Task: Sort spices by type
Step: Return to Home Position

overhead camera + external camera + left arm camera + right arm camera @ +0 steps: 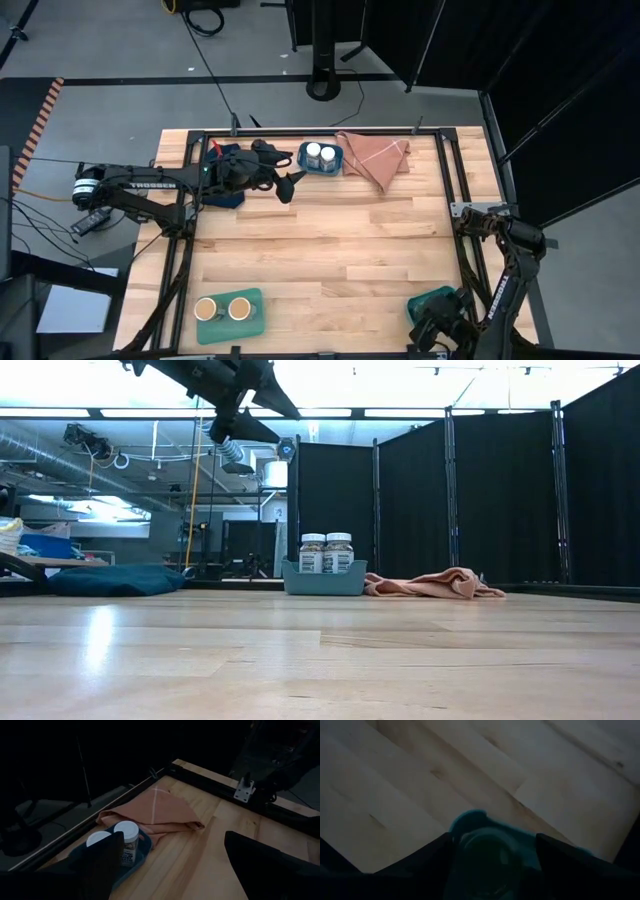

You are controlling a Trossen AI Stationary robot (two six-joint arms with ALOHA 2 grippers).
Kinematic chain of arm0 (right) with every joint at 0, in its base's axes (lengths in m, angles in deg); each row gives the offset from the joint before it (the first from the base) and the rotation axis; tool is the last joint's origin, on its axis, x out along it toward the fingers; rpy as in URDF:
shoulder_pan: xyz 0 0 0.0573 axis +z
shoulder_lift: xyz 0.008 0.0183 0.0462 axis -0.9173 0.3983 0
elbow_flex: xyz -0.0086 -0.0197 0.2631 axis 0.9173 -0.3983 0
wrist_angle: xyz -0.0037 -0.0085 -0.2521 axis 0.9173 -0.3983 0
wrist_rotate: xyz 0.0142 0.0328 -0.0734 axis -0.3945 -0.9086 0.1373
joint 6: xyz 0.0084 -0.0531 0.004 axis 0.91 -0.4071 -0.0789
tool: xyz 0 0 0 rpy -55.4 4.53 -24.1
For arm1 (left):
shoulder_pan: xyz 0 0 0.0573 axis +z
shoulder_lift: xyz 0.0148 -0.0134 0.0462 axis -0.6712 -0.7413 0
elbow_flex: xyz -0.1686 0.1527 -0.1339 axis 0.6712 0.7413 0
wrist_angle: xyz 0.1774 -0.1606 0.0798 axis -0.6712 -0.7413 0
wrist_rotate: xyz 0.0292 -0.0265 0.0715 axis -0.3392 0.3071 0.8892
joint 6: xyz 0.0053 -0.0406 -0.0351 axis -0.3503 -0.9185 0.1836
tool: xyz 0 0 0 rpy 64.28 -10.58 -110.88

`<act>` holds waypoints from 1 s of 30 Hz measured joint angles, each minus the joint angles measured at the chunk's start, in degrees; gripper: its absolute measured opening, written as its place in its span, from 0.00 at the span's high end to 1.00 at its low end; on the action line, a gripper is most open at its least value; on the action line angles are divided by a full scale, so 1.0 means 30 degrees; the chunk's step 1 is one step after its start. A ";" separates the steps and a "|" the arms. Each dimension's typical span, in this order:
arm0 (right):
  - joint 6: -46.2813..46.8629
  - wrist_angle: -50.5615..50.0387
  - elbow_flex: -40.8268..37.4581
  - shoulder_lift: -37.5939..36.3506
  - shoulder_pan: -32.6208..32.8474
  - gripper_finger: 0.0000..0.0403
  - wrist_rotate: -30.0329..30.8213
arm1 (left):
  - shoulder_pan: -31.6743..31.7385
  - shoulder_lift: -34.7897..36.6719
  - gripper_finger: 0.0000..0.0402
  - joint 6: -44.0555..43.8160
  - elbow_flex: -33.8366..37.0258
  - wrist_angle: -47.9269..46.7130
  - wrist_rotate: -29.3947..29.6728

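Observation:
Two white-lidded jars [320, 154] stand upright in a teal tray [302, 160] at the far edge; they also show in the low view [326, 553] and the left wrist view [126, 832]. Two tan-lidded jars [222, 309] stand in a teal tray [254, 318] at the near left. My left gripper [292, 185] hovers open, high above the table [262, 415], just left of the white-lid tray. My right gripper [432, 318] is open at the near right, over a third teal tray [442, 296]. A dim round jar [487, 852] shows between its fingers. No green lids can be made out. My right gripper [492, 862] comes from above, with a finger [420, 862] on either side of the round jar in the teal tray [470, 820]. Whether the fingers touch the jar I cannot tell.
A salmon cloth [376, 155] lies crumpled right of the white-lid tray [430, 584]. A dark blue cloth [115, 579] lies at the far left under the left arm. A black metal frame [450, 180] borders the table. Bare wood [330, 250] fills the middle.

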 joint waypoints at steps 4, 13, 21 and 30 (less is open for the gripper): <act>-0.0003 -0.0656 0.0000 -0.0517 -0.0046 0.28 0.0436 | -0.0007 0.0000 0.13 -0.0007 0.0000 0.0132 -0.0305; -0.1292 -0.1147 0.0000 -0.2669 -0.0760 0.28 0.4836 | -0.0007 0.0007 0.13 -0.1004 -0.0007 0.1114 -0.2264; -0.5675 -0.1145 0.0000 -0.6236 -0.2504 0.31 1.0306 | -0.0007 0.0015 0.13 -0.2291 -0.0007 0.2230 -0.5457; -1.0551 -0.0543 0.0000 -1.1344 -0.4552 0.34 1.6358 | -0.0015 0.0015 0.13 -0.5400 -0.0007 0.7247 -0.9738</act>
